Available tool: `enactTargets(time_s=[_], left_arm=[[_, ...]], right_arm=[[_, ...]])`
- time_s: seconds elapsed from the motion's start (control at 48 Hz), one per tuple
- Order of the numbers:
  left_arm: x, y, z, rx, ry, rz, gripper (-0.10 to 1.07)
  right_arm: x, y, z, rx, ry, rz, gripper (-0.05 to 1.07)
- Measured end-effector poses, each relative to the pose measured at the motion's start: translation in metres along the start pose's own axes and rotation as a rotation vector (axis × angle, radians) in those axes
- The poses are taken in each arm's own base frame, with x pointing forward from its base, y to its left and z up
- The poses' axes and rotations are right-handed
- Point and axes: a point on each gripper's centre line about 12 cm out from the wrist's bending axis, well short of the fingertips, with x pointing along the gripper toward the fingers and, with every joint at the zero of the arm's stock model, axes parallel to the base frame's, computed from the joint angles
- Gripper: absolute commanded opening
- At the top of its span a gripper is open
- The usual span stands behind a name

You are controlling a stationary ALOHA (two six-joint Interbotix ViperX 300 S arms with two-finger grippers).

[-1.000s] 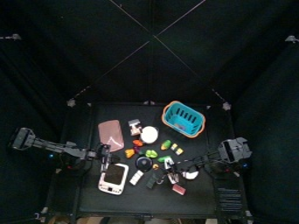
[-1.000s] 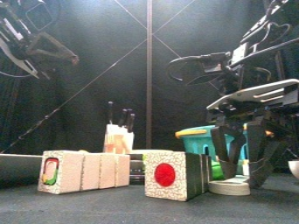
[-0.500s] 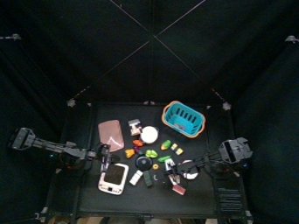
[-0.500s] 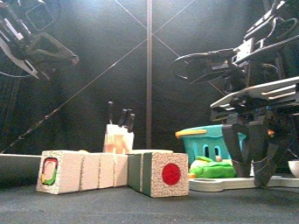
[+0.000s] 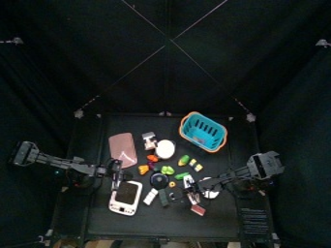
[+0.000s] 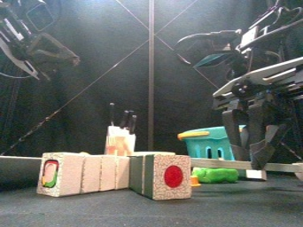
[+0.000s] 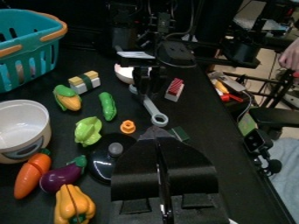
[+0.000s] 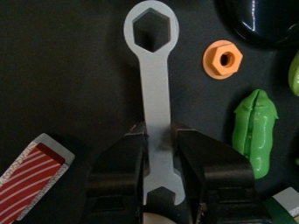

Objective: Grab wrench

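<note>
The left gripper [image 7: 163, 188] is seen parked at the table's left side, well left of the wrench, its black jaws pressed together with nothing between them. Between the left gripper and the wrench [image 8: 152, 105], a white bowl [image 7: 21, 127], a carrot [image 7: 31, 175] and a yellow pepper [image 7: 73, 203] are spotted, with the teal basket [image 5: 202, 129] set well behind them. The wrench itself is found right of the table's middle, its slim silver bar clamped at the shaft by the right gripper [image 8: 162, 171], ring end sticking out beyond the jaws. Just beside the wrench, an orange nut [image 8: 223, 59] and a green pepper [image 8: 254, 131] are seen, and a red-striped block [image 8: 38, 171] on the other side.
</note>
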Motion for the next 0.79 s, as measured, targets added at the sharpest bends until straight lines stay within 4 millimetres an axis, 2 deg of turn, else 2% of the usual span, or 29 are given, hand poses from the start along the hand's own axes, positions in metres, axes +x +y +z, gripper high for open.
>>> enactTargets(time_s=[0.792], left_arm=[[-0.0056, 0.0048, -0.0017, -0.001, -0.008, 0.017, 0.04]], right_arm=[[0.0004, 0.0018, -0.0001, 0.019, 0.001, 0.011, 0.52]])
